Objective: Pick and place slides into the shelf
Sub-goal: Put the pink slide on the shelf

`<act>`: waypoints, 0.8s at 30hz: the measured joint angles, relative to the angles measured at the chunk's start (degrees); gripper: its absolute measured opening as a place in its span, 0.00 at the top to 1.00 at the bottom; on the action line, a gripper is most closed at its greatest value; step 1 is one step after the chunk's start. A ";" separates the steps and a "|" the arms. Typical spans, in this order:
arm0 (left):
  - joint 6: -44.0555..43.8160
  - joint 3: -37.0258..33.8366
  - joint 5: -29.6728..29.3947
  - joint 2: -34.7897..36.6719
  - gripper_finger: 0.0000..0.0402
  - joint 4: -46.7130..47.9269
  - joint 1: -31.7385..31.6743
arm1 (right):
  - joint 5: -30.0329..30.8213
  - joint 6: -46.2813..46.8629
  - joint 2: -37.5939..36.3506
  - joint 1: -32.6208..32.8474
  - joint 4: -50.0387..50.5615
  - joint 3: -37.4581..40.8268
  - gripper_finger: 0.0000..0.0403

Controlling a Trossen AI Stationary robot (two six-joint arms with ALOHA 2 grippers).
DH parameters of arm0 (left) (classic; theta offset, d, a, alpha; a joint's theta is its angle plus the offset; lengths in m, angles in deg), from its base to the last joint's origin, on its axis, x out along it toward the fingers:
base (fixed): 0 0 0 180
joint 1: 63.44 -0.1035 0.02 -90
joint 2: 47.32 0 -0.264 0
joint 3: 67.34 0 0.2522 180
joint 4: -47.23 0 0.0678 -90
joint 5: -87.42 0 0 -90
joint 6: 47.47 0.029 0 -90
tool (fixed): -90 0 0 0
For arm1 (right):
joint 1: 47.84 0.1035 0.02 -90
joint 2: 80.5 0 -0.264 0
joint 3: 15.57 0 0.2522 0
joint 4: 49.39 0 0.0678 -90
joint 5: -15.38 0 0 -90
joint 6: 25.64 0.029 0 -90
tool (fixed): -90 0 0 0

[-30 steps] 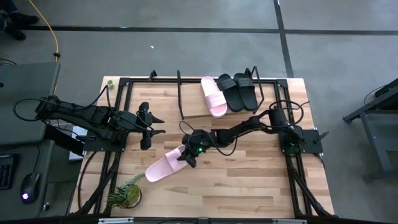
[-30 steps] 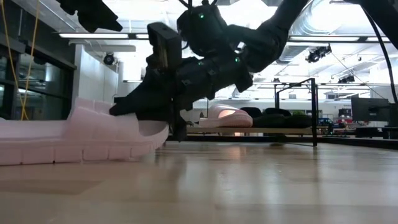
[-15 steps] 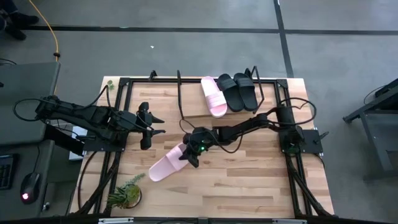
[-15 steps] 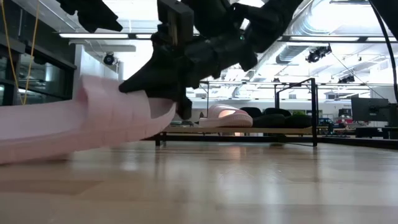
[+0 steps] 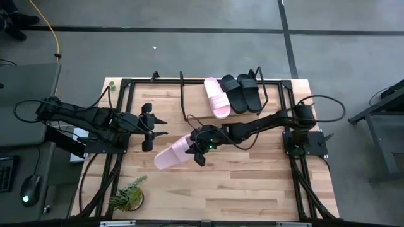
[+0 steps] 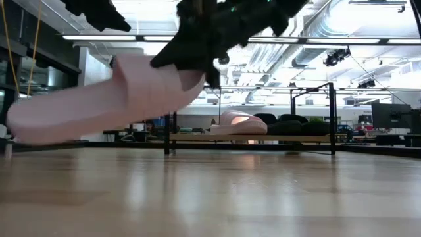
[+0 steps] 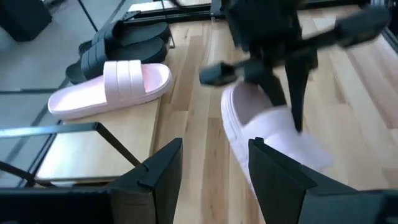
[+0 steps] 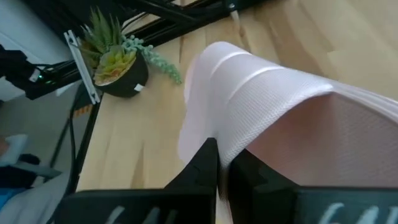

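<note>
A pale pink slide [image 5: 174, 154] hangs in the air over the table's middle, with my right gripper [image 5: 197, 147] shut on it. In the low view this slide [image 6: 99, 105] slants, its free end lowest. The shelf [image 5: 194, 104] stands at the far edge. One pink slide [image 5: 216, 98] and two black slides [image 5: 241, 93] lie on its board by their soles. My left gripper [image 5: 163, 127] waits open to the left of the held slide, touching nothing. In its wrist view the right finger partly hides that slide [image 7: 273, 134]. My right gripper pinches the edge of the slide's wide strap [image 8: 249, 134] between its two fingers. The fingers come slanting down from the table's right side. The slide is lifted clear of the table and tilted, its free end [image 6: 20, 122] lower and toward the left.
A small potted plant [image 5: 129, 197] stands at the near left corner. A black frame [image 5: 120, 113] runs around the table. The shelf's board is bare left of the pink slide.
My right gripper has risen and drawn a little toward the far edge, staying shut on the pink slide. First the held end came up while the free end stayed on the table. Now the whole slide hangs clear.
</note>
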 joint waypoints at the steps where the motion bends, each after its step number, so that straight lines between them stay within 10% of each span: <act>1: 1.09 0.00 0.00 -0.26 0.58 -0.25 0.00 | 0.68 -0.44 -0.97 0.04 1.45 -0.01 1.00; 15: 22.38 -0.03 -0.74 -10.26 0.58 -12.25 3.44 | 5.69 -0.14 -15.55 -1.71 19.13 -0.09 1.00; 24: 37.35 -0.02 -17.31 -11.13 0.58 -20.58 14.41 | 5.58 0.61 -20.24 -2.03 23.15 -0.09 1.00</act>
